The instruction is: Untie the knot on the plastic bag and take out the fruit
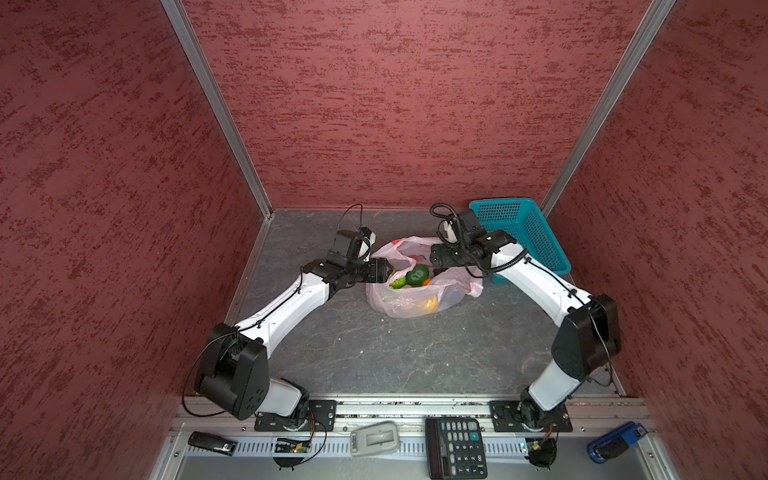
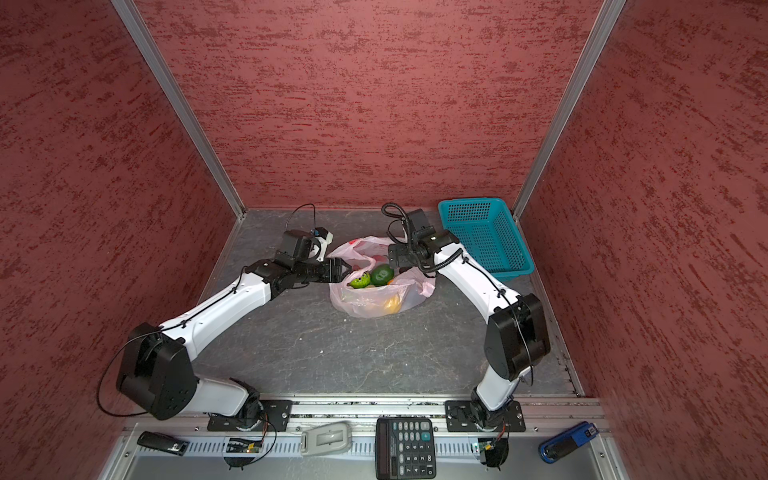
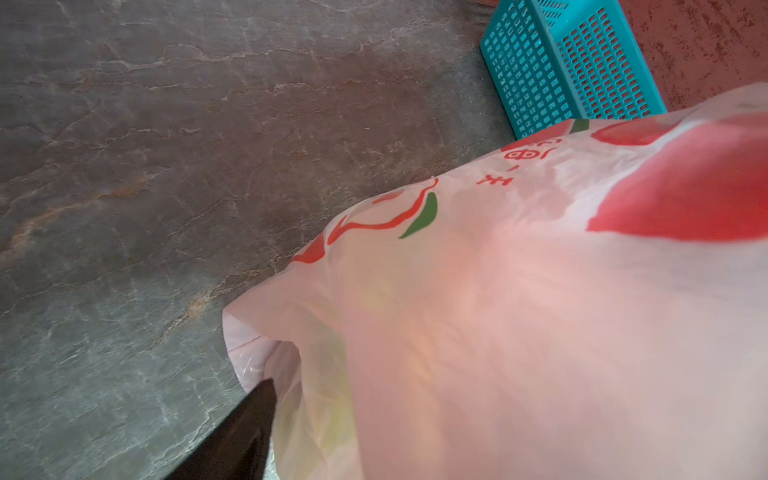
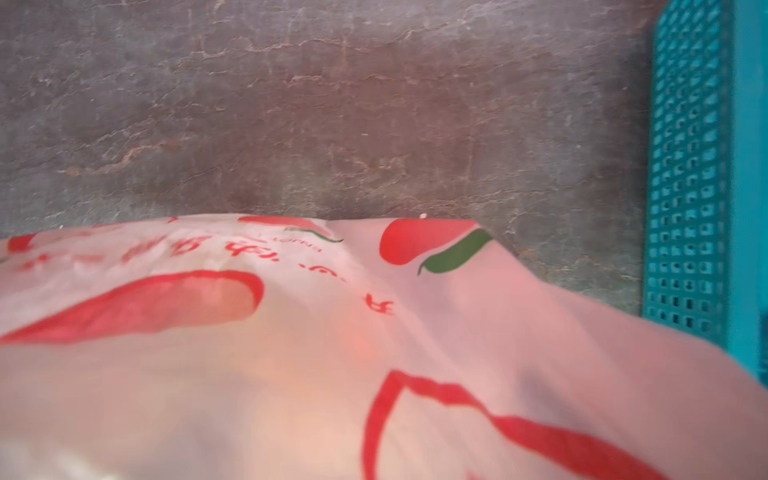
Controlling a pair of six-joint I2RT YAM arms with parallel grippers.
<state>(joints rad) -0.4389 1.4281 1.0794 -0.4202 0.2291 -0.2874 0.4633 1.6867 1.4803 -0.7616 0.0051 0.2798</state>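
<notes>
Pink crinkly film: the plastic bag sits on the grey tabletop right between both grippers, mouth gaping upward. No bunched knot shows in any view. One handle strip lies loose across the opening, so I judge the knot undone and the fruit step as next.

Left gripper is at the bag rim on its own side. The left wrist view shows only one black finger against the film, with the rest buried under pink. I can't tell whether it is released or pinching plastic.

Right gripper is at the opposite rim with its jaws spread wide, and I see no film clamped in them. Its wrist view is just bag print, table and teal basket.

Fruit is all inside the bag:
- The dark green piece is top of the pile, just beside and slightly below the right gripper's tips. That arm is the nearer one.
- The light green piece is just beside the left gripper's tips.
- An orange bit is tucked under the dark green piece.
- The yellow piece is only seen through the film, on the side nearer the arm bases.

The mouth's long axis runs roughly gripper to gripper, so either can dip straight in. The teal basket stands behind the right arm, well apart from the left. My call is that the right takes the dark green piece. The risk is loose film snagging on a finger.
</notes>
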